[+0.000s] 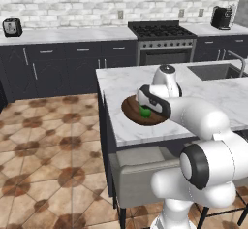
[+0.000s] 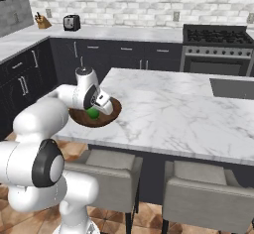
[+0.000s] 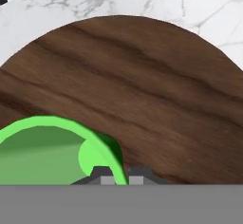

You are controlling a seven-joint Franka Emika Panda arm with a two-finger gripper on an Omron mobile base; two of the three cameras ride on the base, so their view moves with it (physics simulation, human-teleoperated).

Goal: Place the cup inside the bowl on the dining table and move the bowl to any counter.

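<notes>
**Pincer pinching cup rim inside the bowl**

Nearest the base stand two grey upholstered chairs (image 2: 208, 191), tucked side by side under the edge of the dining desk (image 2: 173, 114). Above them the white arm reaches forward over the marble top.

The pincer (image 3: 116, 173) is pressed together on the rim of the one green cup (image 3: 52, 152): in the hand view its two dark fingertips (image 3: 100, 174) sit on either side of the cup's wall, one inside and one outside. The cup is inside the one brown wooden bowl (image 3: 142, 90), its base down on the bowl's floor as far as the base views show. The bowl rests on the desk near the corner closest to the arm, well apart from the sink (image 1: 215, 71) set into the far part of the same top.

Beyond, across the tiled floor (image 1: 43, 150), the long counter (image 1: 68, 35) runs along the brick wall. On it stand a toaster at the left and a coffee maker right of the stove (image 1: 162, 41). A knife block (image 2: 42, 21) sits by the toaster.
</notes>
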